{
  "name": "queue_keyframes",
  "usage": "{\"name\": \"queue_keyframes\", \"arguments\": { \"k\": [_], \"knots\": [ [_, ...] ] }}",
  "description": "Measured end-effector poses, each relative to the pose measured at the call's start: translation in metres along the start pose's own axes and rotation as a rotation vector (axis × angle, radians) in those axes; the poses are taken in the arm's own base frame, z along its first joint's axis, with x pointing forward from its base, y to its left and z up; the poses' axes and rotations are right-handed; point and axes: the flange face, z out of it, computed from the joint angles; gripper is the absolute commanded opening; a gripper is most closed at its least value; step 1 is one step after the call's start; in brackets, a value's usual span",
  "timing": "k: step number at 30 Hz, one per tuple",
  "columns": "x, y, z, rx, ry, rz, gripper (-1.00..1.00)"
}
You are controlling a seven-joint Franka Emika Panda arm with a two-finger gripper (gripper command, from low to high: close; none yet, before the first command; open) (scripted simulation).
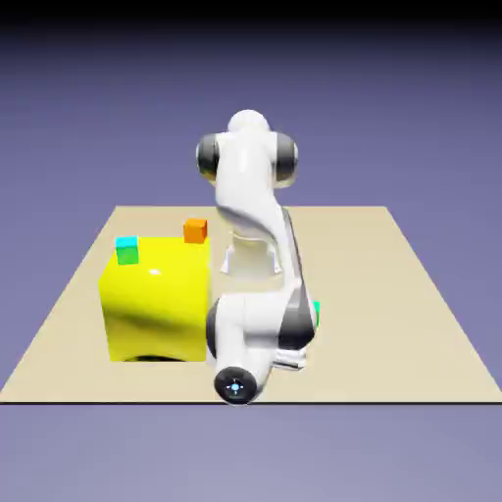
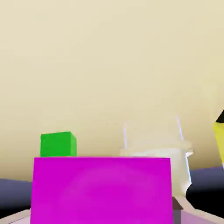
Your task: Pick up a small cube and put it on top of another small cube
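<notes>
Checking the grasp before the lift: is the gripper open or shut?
Shut on the pink cube: in the hand view it fills the space between the fingertips. The arm hides the gripper in the exterior view.

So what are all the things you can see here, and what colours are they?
magenta cube: one, bright pink-purple, large between the fingertips in the hand view
green cube: one, green, on the table beyond the magenta cube
green-and-cyan cube: one, atop the yellow block
orange cube: one, orange, at the yellow block's far edge
yellow block: one, big, yellow, exterior view's left
table: one, beige
arm: one, white, bent low over the table
gripper: one, shut on the magenta cube
</notes>
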Motion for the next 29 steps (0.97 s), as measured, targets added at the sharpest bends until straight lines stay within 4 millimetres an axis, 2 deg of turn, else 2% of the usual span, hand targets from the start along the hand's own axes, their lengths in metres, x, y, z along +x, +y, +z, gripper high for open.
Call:
{"name": "queue_keyframes", "arguments": {
  "k": [5,8,13,18,19,20,21,26,27,29],
  "knots": [
    [-0.006,0.084,-0.002,-0.024,0.047,0.039,-1.00],
    [-0.009,0.136,0.005,-0.030,0.050,0.045,-1.00],
    [-0.007,0.216,0.039,-0.053,-0.003,0.005,-1.00],
    [-0.002,0.281,0.090,-0.061,-0.089,-0.091,-1.00],
    [0.002,0.282,0.104,-0.088,-0.124,-0.116,-1.00],
    [0.008,0.273,0.120,-0.138,-0.175,-0.137,-1.00],
    [0.008,0.273,0.120,-0.138,-0.175,-0.137,-1.00],
    [0.011,0.266,0.173,-0.138,-0.175,-0.137,-1.00],
    [0.011,0.266,0.176,-0.138,-0.175,-0.137,1.00],
    [0.011,0.266,0.176,-0.139,-0.174,-0.137,1.00]
  ]
}}
